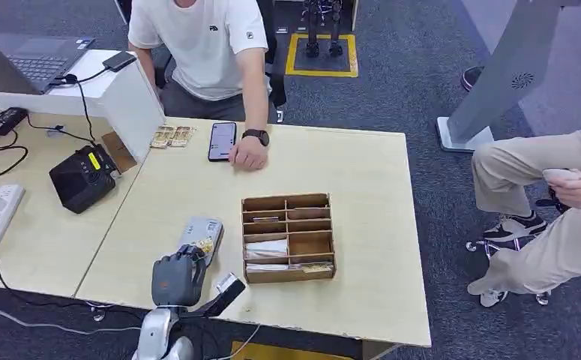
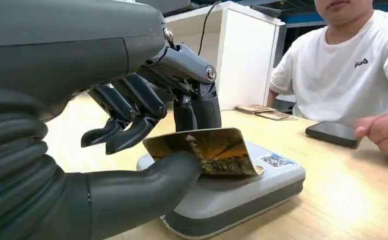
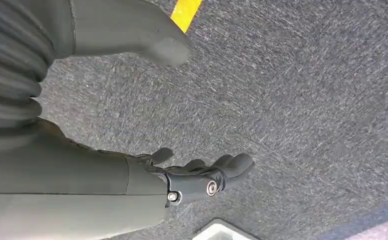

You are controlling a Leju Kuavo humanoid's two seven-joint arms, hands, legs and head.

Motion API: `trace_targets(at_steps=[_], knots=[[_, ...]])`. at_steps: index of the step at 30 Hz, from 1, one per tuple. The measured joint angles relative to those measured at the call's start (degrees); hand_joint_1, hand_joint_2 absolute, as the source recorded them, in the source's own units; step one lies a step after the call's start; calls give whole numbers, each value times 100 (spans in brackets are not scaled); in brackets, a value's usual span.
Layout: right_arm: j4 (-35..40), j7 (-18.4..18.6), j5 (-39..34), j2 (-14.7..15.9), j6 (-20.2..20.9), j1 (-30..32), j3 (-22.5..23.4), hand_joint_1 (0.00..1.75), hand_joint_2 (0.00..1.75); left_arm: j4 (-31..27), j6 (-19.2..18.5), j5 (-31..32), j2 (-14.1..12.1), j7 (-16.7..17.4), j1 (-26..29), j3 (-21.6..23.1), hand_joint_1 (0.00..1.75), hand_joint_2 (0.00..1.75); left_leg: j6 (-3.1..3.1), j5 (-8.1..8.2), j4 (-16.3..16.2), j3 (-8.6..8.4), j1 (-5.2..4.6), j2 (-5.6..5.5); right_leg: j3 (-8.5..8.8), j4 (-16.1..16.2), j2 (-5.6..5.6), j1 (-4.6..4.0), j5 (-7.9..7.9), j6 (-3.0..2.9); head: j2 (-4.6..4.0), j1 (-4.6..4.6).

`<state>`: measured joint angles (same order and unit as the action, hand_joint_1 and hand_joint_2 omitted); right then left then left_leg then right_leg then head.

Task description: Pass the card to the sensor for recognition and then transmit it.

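Note:
My left hand (image 1: 178,278) (image 2: 146,130) pinches a gold card (image 2: 207,150) (image 1: 205,245) between thumb and a finger, holding it just above the top of the grey card sensor (image 2: 247,192) (image 1: 201,234) near the table's front edge. The card is tilted up at an angle over the sensor's face. My right hand (image 3: 181,170) hangs over grey carpet, holding nothing, its fingers loosely extended.
A wooden divided box (image 1: 288,237) with cards stands right of the sensor. A person in a white shirt (image 1: 205,45) sits across the table, one hand (image 1: 249,154) beside a black phone (image 1: 222,140). More cards (image 1: 172,136) lie by a white partition (image 1: 133,101). A black device (image 1: 83,177) sits left.

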<state>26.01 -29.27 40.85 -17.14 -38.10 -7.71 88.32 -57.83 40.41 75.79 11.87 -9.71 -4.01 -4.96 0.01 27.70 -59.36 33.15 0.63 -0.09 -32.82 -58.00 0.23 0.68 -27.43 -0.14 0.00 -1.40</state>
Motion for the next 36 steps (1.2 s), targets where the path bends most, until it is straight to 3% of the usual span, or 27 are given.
trace_targets(at_steps=[9,12,18,29,36], knots=[[59,61,6,-4,0,-1,4,0,175,-576,4,-1637,367,-1383,73,-275,175,175,0,0,-1,0,0,0,-2,0,1,0,1,-1,0,-2],[92,125,88,-7,0,0,4,0,175,-862,0,-2087,378,-1486,76,-278,175,175,0,0,-2,1,1,1,-5,0,1,0,1,-1,0,-2],[111,76,112,-9,0,-1,7,0,175,-1242,-2,-2340,382,-1685,72,-278,175,175,-1,-1,-2,2,1,3,-10,0,3,0,1,-1,0,-2],[107,22,337,-15,0,-20,7,0,175,-1541,-13,-2637,374,-1274,-573,-96,175,175,1,-3,-3,2,0,2,-8,0,3,0,7,-6,0,-2],[-28,-105,594,-9,0,-57,6,0,175,-1268,-24,-2954,201,-596,-1413,234,175,175,-2,-7,-3,4,1,0,-10,-2,1,0,9,-9,0,-2]])
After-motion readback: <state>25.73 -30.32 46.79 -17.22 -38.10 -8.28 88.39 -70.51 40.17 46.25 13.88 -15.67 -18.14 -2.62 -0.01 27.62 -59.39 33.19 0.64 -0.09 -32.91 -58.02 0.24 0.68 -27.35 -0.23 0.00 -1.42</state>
